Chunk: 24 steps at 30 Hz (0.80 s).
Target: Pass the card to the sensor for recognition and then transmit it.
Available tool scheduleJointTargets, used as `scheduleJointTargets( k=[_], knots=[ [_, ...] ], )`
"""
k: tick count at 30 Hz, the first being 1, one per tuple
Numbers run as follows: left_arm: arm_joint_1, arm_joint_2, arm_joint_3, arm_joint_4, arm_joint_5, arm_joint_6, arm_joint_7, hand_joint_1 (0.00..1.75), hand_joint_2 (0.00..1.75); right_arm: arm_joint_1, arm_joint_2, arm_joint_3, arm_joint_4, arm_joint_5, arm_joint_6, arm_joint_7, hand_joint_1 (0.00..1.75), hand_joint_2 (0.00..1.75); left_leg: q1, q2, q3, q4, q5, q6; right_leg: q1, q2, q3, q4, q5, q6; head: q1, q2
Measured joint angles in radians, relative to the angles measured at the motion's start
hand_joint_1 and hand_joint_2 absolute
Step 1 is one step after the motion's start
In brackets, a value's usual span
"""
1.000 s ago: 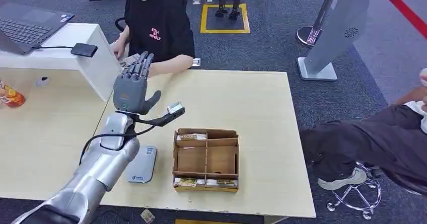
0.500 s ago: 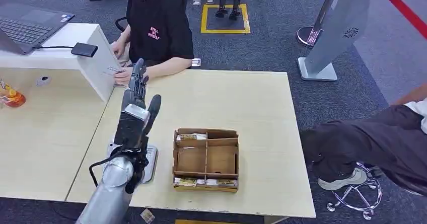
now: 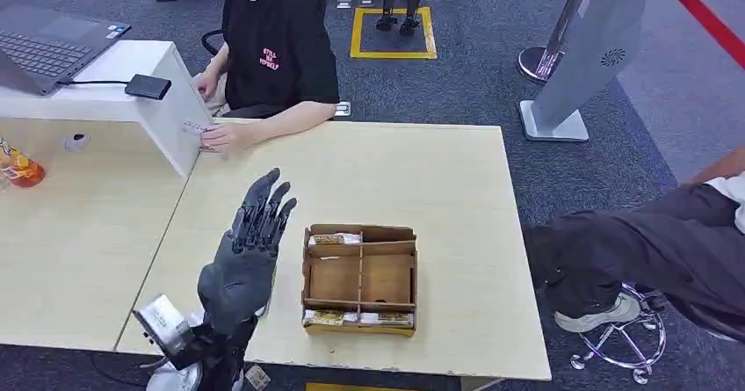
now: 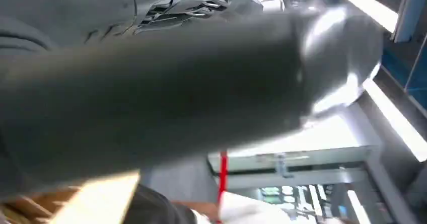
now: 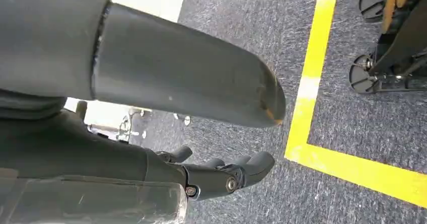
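Left hand (image 3: 249, 255) is over the near edge of the table (image 3: 422, 171), fingers spread and pointing up, holding nothing. Right hand (image 5: 201, 176) hangs over the carpet, fingers loosely curled, nothing in them. The card (image 3: 198, 127) is at the far table edge, pinched by the seated person's hand (image 3: 227, 136), so the handover looks done. Risk: lowering the left hand could clip the open cardboard box (image 3: 359, 278) just beside it or the flat grey sensor (image 3: 264, 294) mostly hidden under it. Table is pale smooth wood laminate, rectangular; box is brown, divided into compartments; the left hand is matte dark grey.
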<state>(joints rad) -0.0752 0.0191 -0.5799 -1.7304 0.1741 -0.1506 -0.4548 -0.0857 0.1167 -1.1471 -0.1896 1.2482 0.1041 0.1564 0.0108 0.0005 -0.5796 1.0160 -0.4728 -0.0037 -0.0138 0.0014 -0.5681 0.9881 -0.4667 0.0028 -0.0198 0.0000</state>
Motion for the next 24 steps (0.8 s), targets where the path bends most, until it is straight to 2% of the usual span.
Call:
scheduleJointTargets(
  k=[5,6,7,9,11,12,13,15,16,18,20,21,22,23,24],
  knots=[
    [0.046,0.039,-0.058,-0.029,-0.335,0.167,-0.031,0.0,1.75,0.0,0.0,-0.021,0.0,-0.024,-0.009,0.0,0.0,0.0,0.0,0.0,0.0,0.0,0.0,0.0,0.0,0.0,0.0,0.0,0.0,0.0,0.0,0.0],
    [0.052,0.047,-0.072,-0.03,-0.422,0.22,-0.033,0.0,1.75,0.0,0.0,-0.026,0.0,-0.028,-0.01,0.001,0.0,0.0,0.0,0.0,0.0,0.0,0.0,0.0,0.0,0.0,0.0,0.0,0.0,0.0,0.0,0.0],
    [0.055,0.054,-0.083,-0.03,-0.514,0.274,-0.032,0.09,1.75,0.0,0.0,-0.03,0.0,-0.032,-0.011,0.005,0.0,0.0,0.0,0.0,0.0,0.0,0.0,0.0,0.0,0.0,0.0,0.0,0.0,0.0,0.0,0.0],
    [0.053,0.077,-0.118,-0.028,-0.676,0.359,-0.032,0.33,1.75,0.0,0.001,-0.036,0.0,-0.037,-0.013,0.006,0.0,0.0,0.0,0.0,0.0,0.0,0.0,0.0,0.0,0.0,0.0,0.0,0.0,0.0,0.0,0.0],
    [0.05,0.098,-0.151,-0.024,-0.747,0.397,-0.022,1.17,1.75,0.0,0.002,-0.041,0.0,-0.038,-0.015,0.006,0.0,0.0,0.0,0.0,0.0,0.0,0.0,0.0,0.0,0.0,0.0,0.0,0.0,0.0,0.0,0.0],
    [0.044,0.109,-0.17,-0.016,-0.79,0.423,-0.013,1.24,1.75,0.0,0.002,-0.045,0.0,-0.038,-0.015,0.006,0.0,0.0,0.0,0.0,0.0,0.0,0.0,0.0,0.0,0.0,0.0,0.0,0.0,0.0,0.0,0.0],
    [0.038,0.119,-0.186,-0.01,-0.827,0.442,-0.001,1.1,1.75,0.0,0.002,-0.047,0.0,-0.038,-0.016,0.006,0.0,0.0,0.0,0.0,0.0,0.0,0.0,0.0,0.0,0.0,0.0,0.0,0.0,0.0,0.0,0.0],
    [0.029,0.139,-0.216,0.004,-0.9,0.479,0.021,1.01,1.75,0.0,0.002,-0.048,0.0,-0.038,-0.018,0.006,0.0,0.0,0.0,0.0,0.0,0.0,0.0,0.0,0.0,0.0,0.0,0.0,0.0,0.0,0.0,0.0],
    [0.026,0.144,-0.228,0.011,-0.925,0.492,0.029,0.89,1.75,0.0,0.002,-0.049,0.0,-0.038,-0.018,0.006,0.0,0.0,0.0,0.0,0.0,0.0,0.0,0.0,0.0,0.0,0.0,0.0,0.0,0.0,0.0,0.0],
    [0.018,0.159,-0.253,0.026,-0.974,0.519,0.05,0.89,1.75,0.0,0.002,-0.052,0.0,-0.038,-0.018,0.006,0.0,0.0,0.0,0.0,0.0,0.0,0.0,0.0,0.0,0.0,0.0,0.0,0.0,0.0,0.0,0.0],
    [0.016,0.168,-0.271,0.037,-1.038,0.554,0.079,0.75,1.75,0.0,0.002,-0.053,0.0,-0.038,-0.02,0.006,0.0,0.0,0.0,0.0,0.0,0.0,0.0,0.0,0.0,0.0,0.0,0.0,0.0,0.0,0.0,0.0],
    [0.017,0.172,-0.278,0.041,-1.075,0.57,0.095,0.75,1.75,0.0,0.002,-0.053,0.0,-0.038,-0.021,0.006,0.0,0.0,0.0,0.0,0.0,0.0,0.0,0.0,0.0,0.0,0.0,0.0,0.0,0.0,0.0,0.0],
    [0.018,0.176,-0.289,0.045,-1.12,0.584,0.116,0.61,1.75,0.0,0.002,-0.053,0.0,-0.038,-0.021,0.006,0.0,0.0,0.0,0.0,0.0,0.0,0.0,0.0,0.0,0.0,0.0,0.0,0.0,0.0,0.0,0.0],
    [0.017,0.181,-0.298,0.048,-1.153,0.591,0.134,0.38,1.75,0.0,0.002,-0.053,0.0,-0.037,-0.021,0.006,0.0,0.0,0.0,0.0,0.0,0.0,0.0,0.0,0.0,0.0,0.0,0.0,0.0,0.0,0.0,0.0],
    [0.017,0.185,-0.308,0.051,-1.183,0.591,0.148,0.35,1.75,0.0,0.002,-0.054,0.0,-0.037,-0.021,0.006,0.0,0.0,0.0,0.0,0.0,0.0,0.0,0.0,0.0,0.0,0.0,0.0,0.0,0.0,0.0,0.0]
  ],
)
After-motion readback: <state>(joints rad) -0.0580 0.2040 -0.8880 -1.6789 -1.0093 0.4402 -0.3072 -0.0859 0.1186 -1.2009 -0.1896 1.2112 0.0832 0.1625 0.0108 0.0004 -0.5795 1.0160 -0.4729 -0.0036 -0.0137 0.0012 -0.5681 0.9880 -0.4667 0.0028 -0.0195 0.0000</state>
